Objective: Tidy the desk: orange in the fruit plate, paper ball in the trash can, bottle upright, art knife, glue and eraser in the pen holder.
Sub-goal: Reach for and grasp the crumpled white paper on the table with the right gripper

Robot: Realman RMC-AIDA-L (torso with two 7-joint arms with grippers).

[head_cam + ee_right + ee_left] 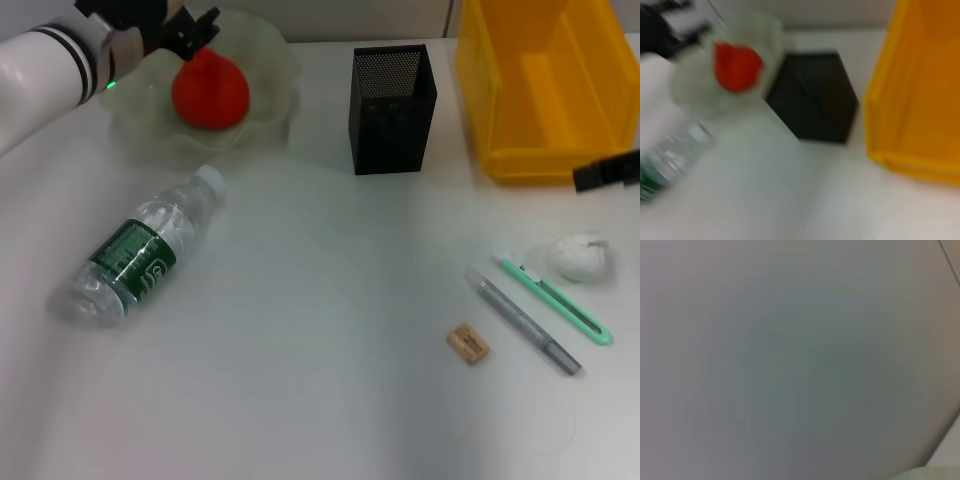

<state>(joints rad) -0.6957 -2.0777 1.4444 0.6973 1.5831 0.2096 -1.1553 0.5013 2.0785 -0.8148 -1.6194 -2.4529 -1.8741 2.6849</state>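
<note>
One orange [210, 88] sits in the fruit plate [270, 60], the left end effector [185, 30] just behind it; I cannot tell its fingers. Left wrist view shows nothing clear. Right wrist view: bottle [665, 160] lies beside that plate.

I see my left gripper [196, 28] over the orange [210, 88] in the plate [270, 60]. The bottle [140, 250] lies at eight o'clock; knife [555, 298], glue [522, 321], eraser [467, 343], paper ball [582, 257] sit at four.
</note>
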